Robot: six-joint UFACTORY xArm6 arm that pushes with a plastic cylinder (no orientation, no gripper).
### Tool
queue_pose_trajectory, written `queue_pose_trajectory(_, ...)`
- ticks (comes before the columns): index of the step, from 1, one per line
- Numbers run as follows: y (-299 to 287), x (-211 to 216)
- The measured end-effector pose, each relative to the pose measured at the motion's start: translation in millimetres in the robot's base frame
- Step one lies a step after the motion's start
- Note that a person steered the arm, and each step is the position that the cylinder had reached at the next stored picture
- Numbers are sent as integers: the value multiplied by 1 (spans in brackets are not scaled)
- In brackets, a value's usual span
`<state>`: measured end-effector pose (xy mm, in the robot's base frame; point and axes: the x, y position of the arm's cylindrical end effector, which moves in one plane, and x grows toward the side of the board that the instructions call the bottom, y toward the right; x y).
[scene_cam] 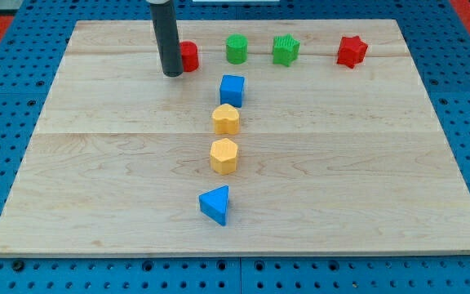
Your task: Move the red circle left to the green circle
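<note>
I carry no gripper, only a dark rod, so I hold nothing; my tip (pixel 171 73) rests on the wooden surface (pixel 96 188) right against the red circle (pixel 188 56), on its side toward the view's left, and the rod hides part of that block. Taking the green circle (pixel 236 49) as my landmark: the red circle sits just to its left in the view, near it but apart, a small gap of bare wood between them, both in the row along the view's top. Just right of the green circle stands a green star-like block (pixel 285 50), and farther right again, well apart, a red star (pixel 351 51). Below the green circle, toward the view's bottom, a blue cube (pixel 232 89) comes first, then a yellow block (pixel 226 119) touching or nearly touching it, then a yellow hexagon (pixel 224 155) a little lower, and lowest of all a blue triangle (pixel 215 204), well apart from the green circle
</note>
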<state>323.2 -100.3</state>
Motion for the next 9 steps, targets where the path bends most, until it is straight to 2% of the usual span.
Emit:
queue_pose_trajectory(1,9,1)
queue_pose_trajectory(3,13,-34)
queue_pose_trajectory(4,13,-17)
queue_pose_trajectory(5,-52,-8)
queue_pose_trajectory(6,-82,-65)
queue_pose_trajectory(7,-82,-113)
queue_pose_trajectory(8,-21,-117)
queue_pose_trajectory(9,-12,-101)
